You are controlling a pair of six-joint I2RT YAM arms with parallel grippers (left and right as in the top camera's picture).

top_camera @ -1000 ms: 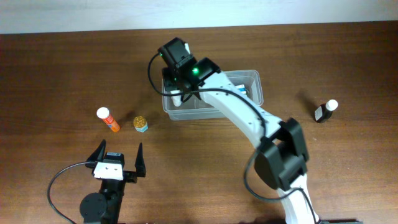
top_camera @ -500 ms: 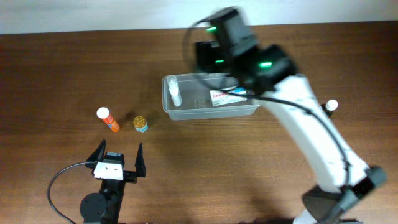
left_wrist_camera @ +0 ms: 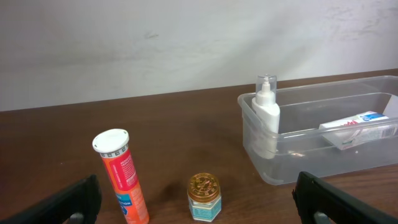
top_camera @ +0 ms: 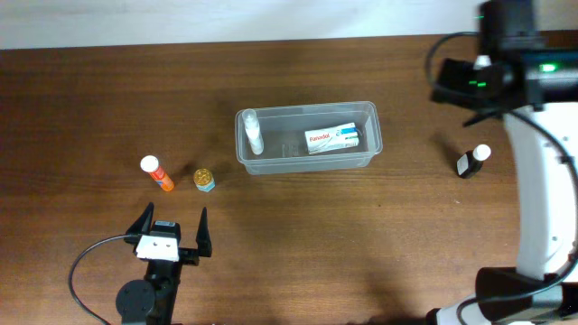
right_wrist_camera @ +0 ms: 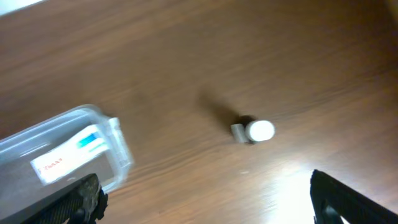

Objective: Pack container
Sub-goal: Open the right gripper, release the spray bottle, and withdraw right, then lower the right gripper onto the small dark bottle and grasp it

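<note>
Container (top_camera: 298, 165): clear shallow rimmed tub, rounded corners, box (top_camera: 330, 138) and pump bottle (top_camera: 254, 133) inside. Left fingers (left_wrist_camera: 68, 202) and right fingers (right_wrist_camera: 78, 202) both apart, empty.

The right end effector (right_wrist_camera: 208, 202) has swung away from the container (top_camera: 309, 166), which now lies off to its left, and its jaws have spread wide. The white spray bottle (top_camera: 253, 133) it was down over now stands uncovered. A small white-capped bottle (right_wrist_camera: 255, 131) now lies just ahead of it.
</note>
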